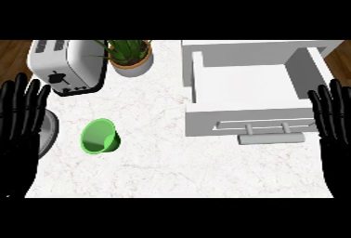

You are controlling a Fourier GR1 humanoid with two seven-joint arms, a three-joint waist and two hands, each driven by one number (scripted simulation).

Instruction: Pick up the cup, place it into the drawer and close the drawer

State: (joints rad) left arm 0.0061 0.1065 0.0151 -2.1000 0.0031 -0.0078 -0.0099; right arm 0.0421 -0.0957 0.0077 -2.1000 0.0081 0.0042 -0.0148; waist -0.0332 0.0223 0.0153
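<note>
Cup (100, 136), green, lies tipped on counter (171, 167) at your 9 o'clock, mouth facing up-left. Drawer (243, 88) stands pulled open at 2 o'clock, handle (270, 138) toward you. Left hand (19, 121) and right hand (334, 116) rest at edges, fingers straight, holding nothing. Toaster (65, 65), potted plant (129, 53) at 11 o'clock. Grey disc (48, 135) under left hand, possibly plate.

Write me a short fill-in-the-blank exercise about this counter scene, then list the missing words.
1. The cup lying on its side on the counter is ____ in colour.
2. The white drawer stands ____, with nothing inside it.
3. Right of the toaster stands a potted ____.
4. The left hand and right hand are both ____, holding nothing.

Missing words: green; open; plant; open
</note>
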